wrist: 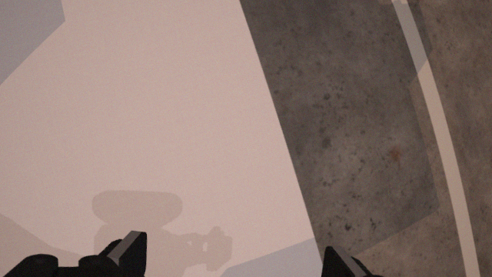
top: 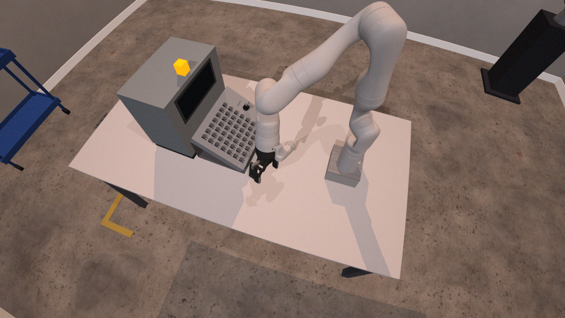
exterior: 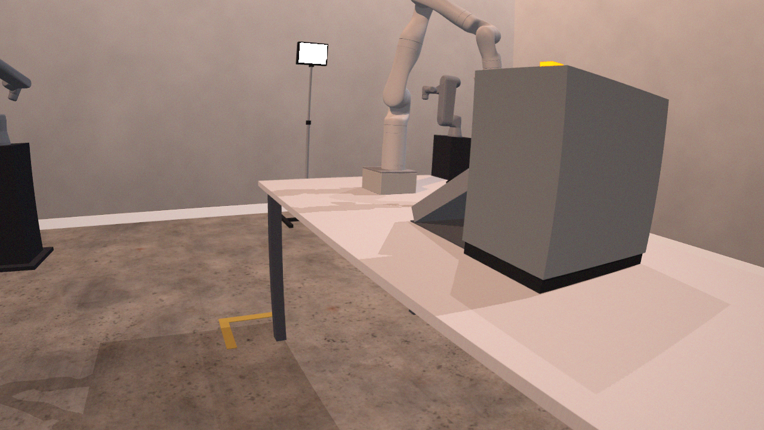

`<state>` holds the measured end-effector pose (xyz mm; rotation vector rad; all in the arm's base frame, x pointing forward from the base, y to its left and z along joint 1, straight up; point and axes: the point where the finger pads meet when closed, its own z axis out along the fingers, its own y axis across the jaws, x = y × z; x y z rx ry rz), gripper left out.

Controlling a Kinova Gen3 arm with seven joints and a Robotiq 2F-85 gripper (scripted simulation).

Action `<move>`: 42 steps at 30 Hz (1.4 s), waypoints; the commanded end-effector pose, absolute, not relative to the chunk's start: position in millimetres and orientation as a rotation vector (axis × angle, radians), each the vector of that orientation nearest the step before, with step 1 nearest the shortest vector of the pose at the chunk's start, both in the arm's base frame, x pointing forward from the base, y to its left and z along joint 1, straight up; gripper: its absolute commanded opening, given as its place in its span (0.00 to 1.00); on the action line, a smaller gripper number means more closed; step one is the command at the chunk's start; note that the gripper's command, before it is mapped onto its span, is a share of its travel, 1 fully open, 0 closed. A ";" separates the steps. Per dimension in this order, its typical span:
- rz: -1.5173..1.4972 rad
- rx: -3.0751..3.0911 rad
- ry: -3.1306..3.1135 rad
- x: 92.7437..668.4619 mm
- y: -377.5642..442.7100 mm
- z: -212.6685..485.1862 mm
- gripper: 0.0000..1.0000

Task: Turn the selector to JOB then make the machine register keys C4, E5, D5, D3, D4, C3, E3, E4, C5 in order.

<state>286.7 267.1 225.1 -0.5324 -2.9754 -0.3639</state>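
The machine [top: 148, 83] [exterior: 513, 160] is a grey cabinet with a dark screen [top: 196, 90]. Its sloped key panel [top: 232, 97] holds rows of small grey keys, none seen lit; their names are too small to read. The black selector knob [top: 246, 106] is at the panel's far end; its setting cannot be read. My gripper [top: 266, 172] [wrist: 235, 259] is open and empty, pointing down above the table beside the panel's lower near corner. The arm hides part of the panel's right edge in the top view. The wrist view shows no keys.
The white table [top: 308, 221] [exterior: 667, 353] [wrist: 173, 115] carries the machine and the arm's base block [top: 342, 178] [exterior: 397, 184]. A yellow lamp [top: 181, 67] [exterior: 550, 64] is on top of the cabinet. The table edge and floor [wrist: 346, 154] show in the wrist view. A blue cart [top: 27, 114] stands off the table.
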 end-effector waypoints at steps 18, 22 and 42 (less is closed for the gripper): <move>-0.288 -0.283 -3.064 306.2 246.2 217.6 1.00; -0.239 -0.130 -3.106 317.7 233.5 212.6 1.00; 0.110 0.917 -3.159 392.3 151.5 180.4 1.00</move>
